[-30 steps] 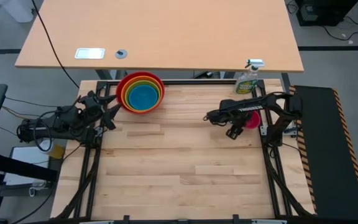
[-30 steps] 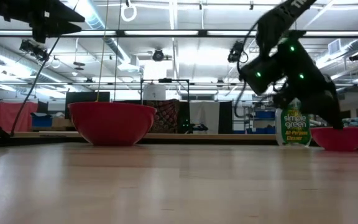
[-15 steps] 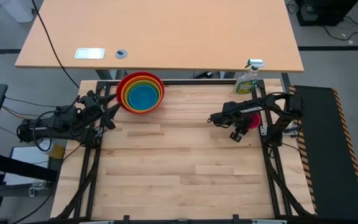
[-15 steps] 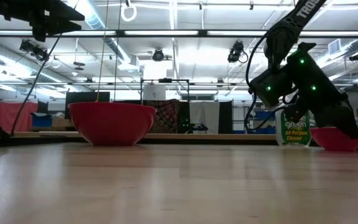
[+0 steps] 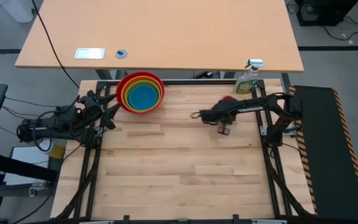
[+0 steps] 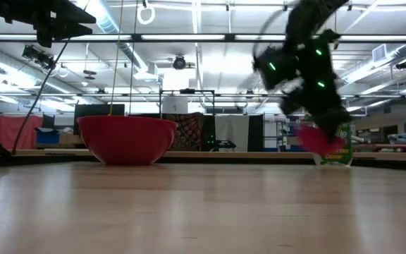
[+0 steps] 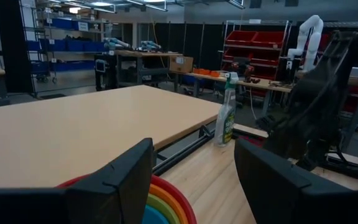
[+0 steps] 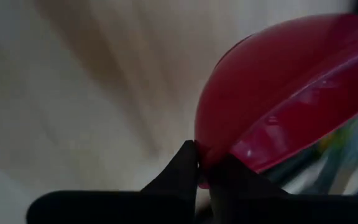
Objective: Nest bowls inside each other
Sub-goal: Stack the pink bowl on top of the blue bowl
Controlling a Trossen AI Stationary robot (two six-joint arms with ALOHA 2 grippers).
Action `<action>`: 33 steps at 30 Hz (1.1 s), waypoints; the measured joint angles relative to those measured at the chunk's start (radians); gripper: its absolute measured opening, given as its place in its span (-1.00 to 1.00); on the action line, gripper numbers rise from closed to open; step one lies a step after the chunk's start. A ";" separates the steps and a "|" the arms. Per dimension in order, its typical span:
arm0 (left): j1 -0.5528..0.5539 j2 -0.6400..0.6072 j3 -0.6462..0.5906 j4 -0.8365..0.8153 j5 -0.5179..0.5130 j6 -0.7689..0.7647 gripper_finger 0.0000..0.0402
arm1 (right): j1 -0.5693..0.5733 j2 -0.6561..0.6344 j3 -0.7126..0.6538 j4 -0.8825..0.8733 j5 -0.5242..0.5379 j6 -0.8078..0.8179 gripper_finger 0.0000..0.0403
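Observation:
Red, orange, lime green and blue bowls sit nested in one stack at the table's far left, the red one resting on the wood. The small magenta bowl hangs tilted above the table right of centre. In the high view only a sliver of it shows past the right arm. My right gripper is shut on it. My left gripper waits open and level just left of the stack, holding nothing. My right gripper pinches the magenta bowl's rim between its two fingertips. The fingers slant down at it from above. The bowl is lifted clear of the table and tipped, its outer wall turned toward the wrist camera.
A clear spray bottle with a white trigger stands at the table's far right corner, just behind the held bowl in the low view. Bare wood fills the middle and near part. A larger light desk lies beyond the far edge.
My right gripper has shut on the magenta bowl's rim, where the bowl stood near the table's right edge. It has lifted the bowl clear and carried it toward the table's left. The wrist has rolled, and the bowl now hangs tipped.

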 joint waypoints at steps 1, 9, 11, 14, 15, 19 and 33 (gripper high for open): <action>0.000 0.000 0.000 0.000 0.000 0.000 0.14 | 0.014 0.000 0.035 0.037 0.028 -0.052 -0.86; 0.000 0.000 0.000 0.000 0.000 -0.018 0.14 | 0.058 0.000 0.257 0.538 0.107 -0.531 -0.83; 0.000 0.000 0.000 0.000 0.000 -0.024 0.14 | 0.050 0.003 0.281 0.689 0.061 -0.629 -0.83; 0.000 0.000 0.000 0.000 0.000 -0.031 0.14 | 0.036 0.019 0.291 0.904 -0.033 -0.740 -0.83; 0.000 0.000 0.000 0.000 0.000 -0.037 0.14 | 0.030 0.026 0.291 0.972 -0.064 -0.766 -0.83; 0.000 0.002 0.000 0.002 0.000 -0.053 0.14 | 0.013 0.122 0.352 1.091 -0.155 -0.812 -0.83; -0.001 0.040 0.000 -0.005 0.000 -0.053 0.14 | -0.031 0.682 1.076 0.794 -0.194 -0.909 -0.83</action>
